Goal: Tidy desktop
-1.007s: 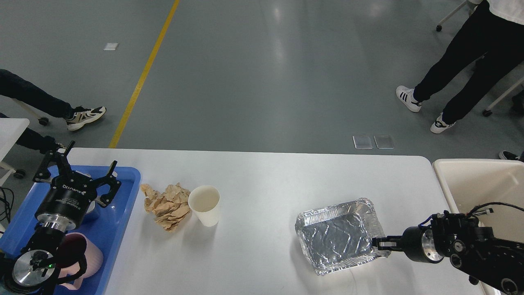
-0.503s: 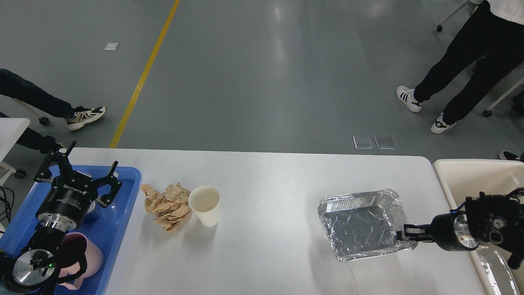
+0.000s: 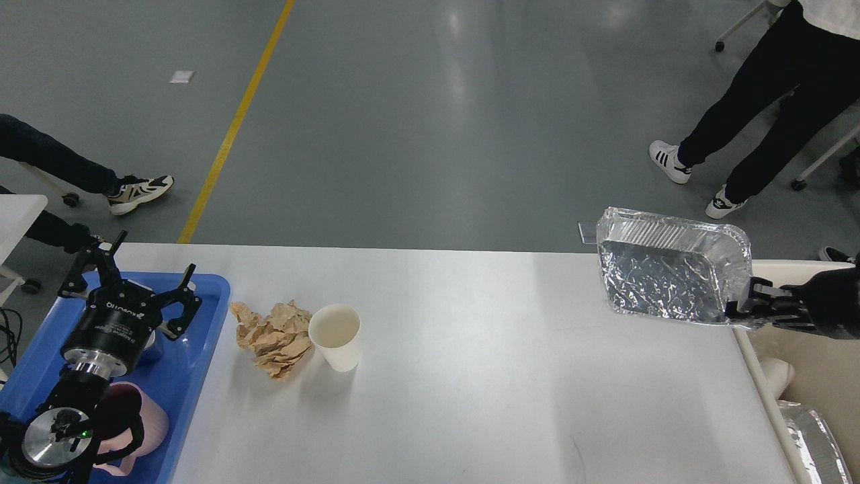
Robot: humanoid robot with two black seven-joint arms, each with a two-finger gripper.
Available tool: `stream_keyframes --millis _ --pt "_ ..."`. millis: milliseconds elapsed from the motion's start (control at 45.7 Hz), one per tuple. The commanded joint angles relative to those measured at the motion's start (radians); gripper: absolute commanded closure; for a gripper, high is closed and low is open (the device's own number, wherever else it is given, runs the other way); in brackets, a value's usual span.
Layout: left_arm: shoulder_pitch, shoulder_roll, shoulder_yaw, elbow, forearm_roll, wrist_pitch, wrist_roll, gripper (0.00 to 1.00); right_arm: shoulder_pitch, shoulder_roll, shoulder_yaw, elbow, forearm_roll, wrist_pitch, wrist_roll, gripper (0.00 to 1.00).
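The white desktop (image 3: 470, 376) fills the lower middle of the head view. My right gripper (image 3: 744, 308) is shut on the rim of a silver foil tray (image 3: 665, 272) and holds it tilted in the air over the desktop's far right corner, next to the beige bin (image 3: 816, 363). A crumpled brown paper (image 3: 272, 335) and a white paper cup (image 3: 337, 336) stand side by side on the left part of the desktop. My left gripper (image 3: 131, 282) is open and empty above the blue tray (image 3: 195, 349).
A pink cup (image 3: 144, 420) lies in the blue tray under my left arm. The beige bin holds another foil tray (image 3: 816, 444) and a white cup (image 3: 776, 373). People's legs stand on the floor at the far right and far left.
My right gripper has lifted the foil tray off the desktop and carried it up and to the right, toward the beige bin. The left arm has not moved.
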Motion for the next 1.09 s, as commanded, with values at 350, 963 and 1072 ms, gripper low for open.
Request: stream_keyframes --millis 350,963,1072 --pt "0.0 0.034 0.055 0.0 0.0 0.052 -0.001 0.03 0.104 0.398 -0.091 -0.158 0.006 -0.077 -0.162 1.0" --pt "-0.005 0.048 0.09 0.0 0.001 0.072 -0.001 0.03 0.121 0.586 -0.16 -0.255 0.051 -0.112 -0.323 1.0" --pt "-0.005 0.059 0.115 0.0 0.001 0.083 -0.001 0.03 0.118 0.586 -0.16 -0.267 0.052 -0.114 -0.328 1.0"
